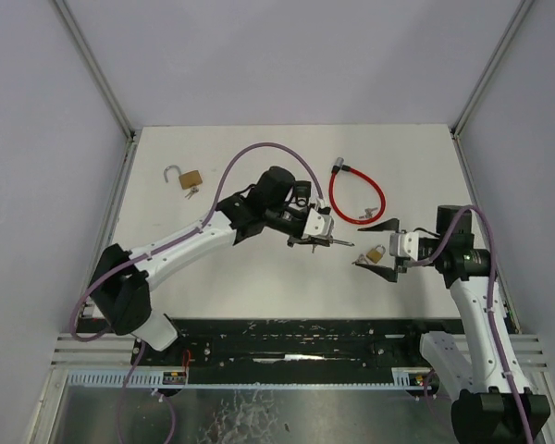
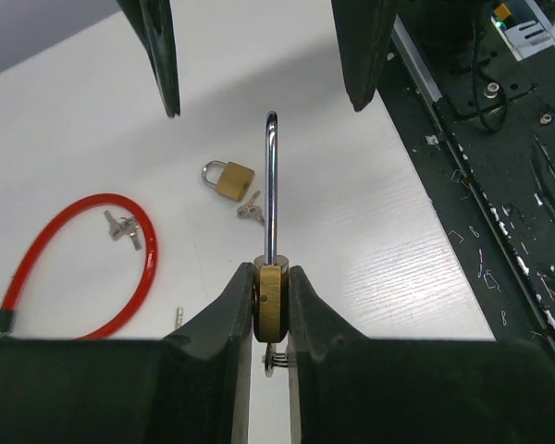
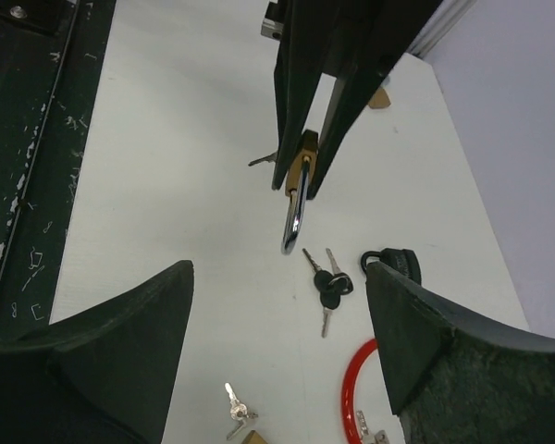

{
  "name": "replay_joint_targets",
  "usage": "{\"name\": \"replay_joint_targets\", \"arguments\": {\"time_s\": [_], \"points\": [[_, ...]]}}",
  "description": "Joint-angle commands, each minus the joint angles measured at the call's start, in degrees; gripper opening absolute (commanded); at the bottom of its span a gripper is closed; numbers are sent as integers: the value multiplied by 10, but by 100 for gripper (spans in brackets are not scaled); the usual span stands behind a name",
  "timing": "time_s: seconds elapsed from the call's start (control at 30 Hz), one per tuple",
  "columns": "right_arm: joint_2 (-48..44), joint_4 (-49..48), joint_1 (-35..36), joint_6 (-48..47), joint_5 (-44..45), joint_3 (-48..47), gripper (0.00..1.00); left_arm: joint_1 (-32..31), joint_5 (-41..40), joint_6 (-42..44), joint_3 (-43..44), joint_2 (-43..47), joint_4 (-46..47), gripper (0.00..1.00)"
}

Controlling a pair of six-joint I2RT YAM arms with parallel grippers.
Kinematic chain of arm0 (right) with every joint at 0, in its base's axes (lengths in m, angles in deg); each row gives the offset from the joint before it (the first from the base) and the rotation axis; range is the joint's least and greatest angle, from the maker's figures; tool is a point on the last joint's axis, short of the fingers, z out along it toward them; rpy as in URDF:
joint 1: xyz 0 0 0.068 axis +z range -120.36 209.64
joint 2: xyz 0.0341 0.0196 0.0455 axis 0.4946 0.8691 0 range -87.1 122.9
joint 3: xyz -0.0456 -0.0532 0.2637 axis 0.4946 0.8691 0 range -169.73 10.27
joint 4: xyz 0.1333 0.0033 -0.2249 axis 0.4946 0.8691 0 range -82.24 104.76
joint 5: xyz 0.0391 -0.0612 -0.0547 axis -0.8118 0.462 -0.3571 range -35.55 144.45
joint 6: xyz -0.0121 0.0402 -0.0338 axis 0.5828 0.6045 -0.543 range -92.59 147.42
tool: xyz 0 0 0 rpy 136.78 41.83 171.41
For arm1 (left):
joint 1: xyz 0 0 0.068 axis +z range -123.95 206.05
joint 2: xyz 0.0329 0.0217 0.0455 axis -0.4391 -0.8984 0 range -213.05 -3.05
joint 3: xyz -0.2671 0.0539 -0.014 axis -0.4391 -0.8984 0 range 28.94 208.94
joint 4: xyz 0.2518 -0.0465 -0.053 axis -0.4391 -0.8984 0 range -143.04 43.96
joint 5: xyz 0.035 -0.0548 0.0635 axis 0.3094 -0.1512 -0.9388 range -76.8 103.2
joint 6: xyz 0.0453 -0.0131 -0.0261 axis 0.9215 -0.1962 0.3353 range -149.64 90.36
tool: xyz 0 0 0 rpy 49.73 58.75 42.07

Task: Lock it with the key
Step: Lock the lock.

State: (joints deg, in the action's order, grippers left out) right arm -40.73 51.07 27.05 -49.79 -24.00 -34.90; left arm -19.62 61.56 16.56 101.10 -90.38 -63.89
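Observation:
My left gripper (image 1: 322, 233) is shut on the brass body of a long-shackle padlock (image 2: 270, 305), held above the table. Its chrome shackle (image 2: 271, 185) points toward my right gripper. A key (image 2: 273, 357) sticks out of the lock's underside between the fingers. In the right wrist view the same padlock (image 3: 301, 171) hangs in front of me with its shackle end free. My right gripper (image 3: 279, 268) is open and empty, facing the shackle tip a short way off; it also shows in the top view (image 1: 368, 246).
A small brass padlock (image 1: 376, 252) with keys (image 2: 250, 213) lies under my right gripper. A red cable lock (image 1: 356, 199) lies behind it. Black-headed keys (image 3: 328, 282) and a black padlock (image 3: 398, 264) lie nearby. Another brass padlock (image 1: 187, 178) lies at the far left.

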Motion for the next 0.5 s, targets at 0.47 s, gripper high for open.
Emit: {"name": "replay_joint_targets", "arguments": {"time_s": [0.47], "points": [[56, -225, 92, 134, 99, 83, 52, 0, 13, -6, -29, -84, 144, 0]]}}
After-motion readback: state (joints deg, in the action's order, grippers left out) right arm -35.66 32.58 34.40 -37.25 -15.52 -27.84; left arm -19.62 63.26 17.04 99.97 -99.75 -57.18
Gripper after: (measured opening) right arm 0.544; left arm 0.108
